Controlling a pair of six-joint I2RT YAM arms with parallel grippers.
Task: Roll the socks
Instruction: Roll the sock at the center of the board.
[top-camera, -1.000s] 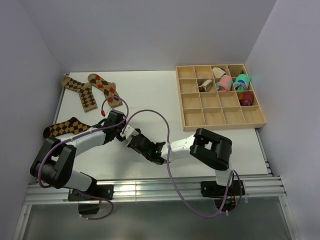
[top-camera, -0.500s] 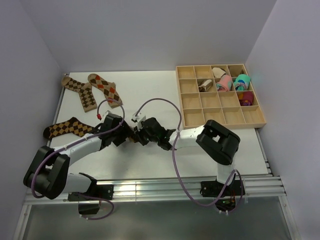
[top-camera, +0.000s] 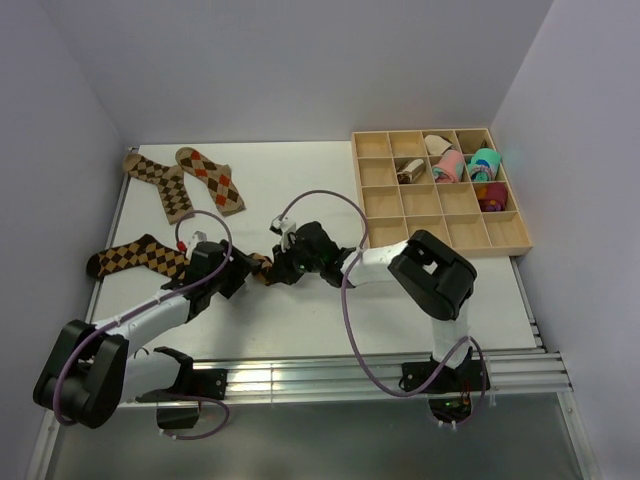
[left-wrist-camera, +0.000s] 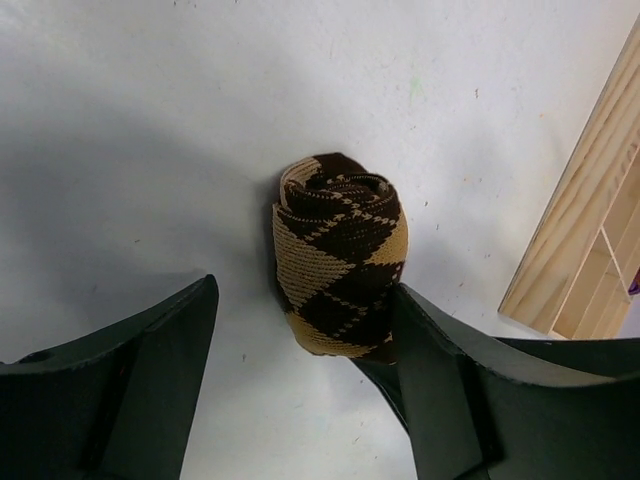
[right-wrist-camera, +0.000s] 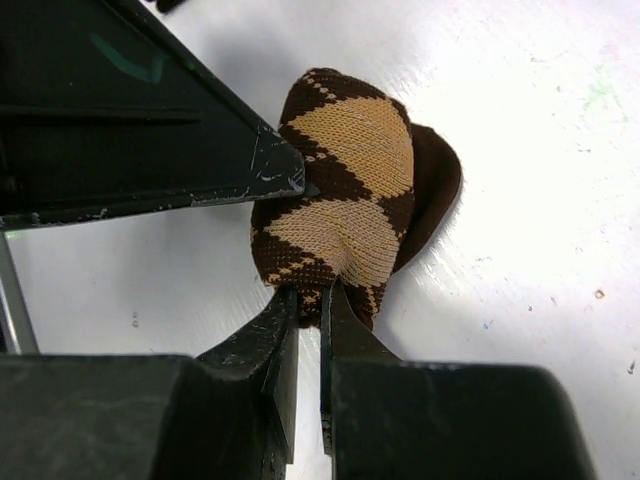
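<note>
One rolled sock (left-wrist-camera: 340, 260) left of desk (top-camera: 330, 170) centre. Looks fully rolled, but still being worked on the table. Left gripper (left-wrist-camera: 302, 300): jaws wide, straddling the roll, gripping nothing, touching its side with one finger. Right gripper (right-wrist-camera: 308, 300): jaws nearly closed, nipping the roll's edge. Next, likely: open right, close left, keep working the roll on the table. Three flat socks (top-camera: 160, 183) to do, left edge.

Pale lilac walls (top-camera: 300, 70) on three sides; white tabletop (top-camera: 300, 170); aluminium rails (top-camera: 300, 378) at front.
</note>
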